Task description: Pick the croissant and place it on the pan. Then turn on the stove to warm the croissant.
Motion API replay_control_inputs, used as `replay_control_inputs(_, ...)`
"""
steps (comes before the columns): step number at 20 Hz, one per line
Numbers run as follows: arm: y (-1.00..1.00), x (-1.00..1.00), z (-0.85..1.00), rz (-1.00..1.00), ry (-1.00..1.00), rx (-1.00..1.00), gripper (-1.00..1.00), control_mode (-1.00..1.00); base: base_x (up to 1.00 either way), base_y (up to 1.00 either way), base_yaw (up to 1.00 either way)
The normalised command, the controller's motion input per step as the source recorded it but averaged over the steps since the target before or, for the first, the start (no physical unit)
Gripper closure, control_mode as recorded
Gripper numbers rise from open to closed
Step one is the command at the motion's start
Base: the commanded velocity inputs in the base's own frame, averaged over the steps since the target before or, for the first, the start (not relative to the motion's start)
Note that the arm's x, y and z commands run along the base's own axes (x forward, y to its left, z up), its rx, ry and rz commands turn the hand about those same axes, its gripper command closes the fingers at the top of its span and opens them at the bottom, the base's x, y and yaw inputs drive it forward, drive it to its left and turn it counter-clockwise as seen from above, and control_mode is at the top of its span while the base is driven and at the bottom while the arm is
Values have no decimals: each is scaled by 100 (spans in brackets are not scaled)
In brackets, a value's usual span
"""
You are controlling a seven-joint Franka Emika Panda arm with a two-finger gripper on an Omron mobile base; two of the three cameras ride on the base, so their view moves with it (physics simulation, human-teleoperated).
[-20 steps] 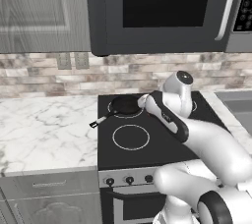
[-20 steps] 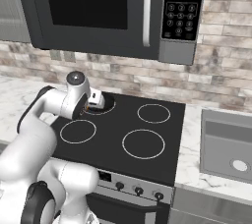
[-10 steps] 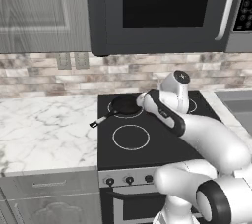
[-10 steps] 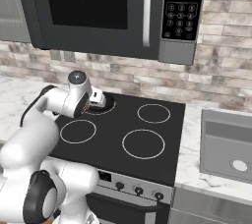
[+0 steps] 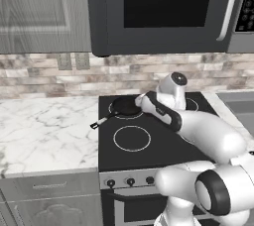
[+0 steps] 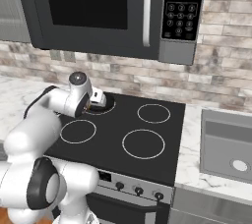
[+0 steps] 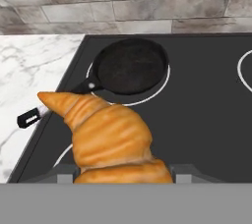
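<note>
In the left base view, the small round black frying pan (image 5: 125, 106) sat on the back-left burner of the black glass cooktop (image 5: 149, 143), its thin silver-tipped handle pointing off the cooktop's left edge over the white marble counter (image 5: 44, 131). The white arm's gripper (image 5: 140, 100) hovered at the pan's right rim. A release from there could have dropped the load on the rim or the glass.

In the right base view, the gripper (image 6: 98, 98) hung at the pan (image 6: 100, 106), the brick wall close behind it; the rest of the cooktop (image 6: 142, 139) lay free.

In the hand view, the golden-orange crescent croissant (image 7: 108, 139) was clamped between partly closed fingers, above the cooktop (image 7: 206, 120) and short of the pan (image 7: 129, 66). Its overhanging tip might have caught the pan's handle.
</note>
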Motion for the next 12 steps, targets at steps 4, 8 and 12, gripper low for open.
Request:
replay_control_inputs(4,3,19,-10,-1,-2,0,100,-100,0,0,0)
replay_control_inputs(8,0,18,-7,-1,-1,0,100,-100,0,0,0)
replay_control_inputs(12,0,21,-5,-2,0,0,100,-100,0,0,0)
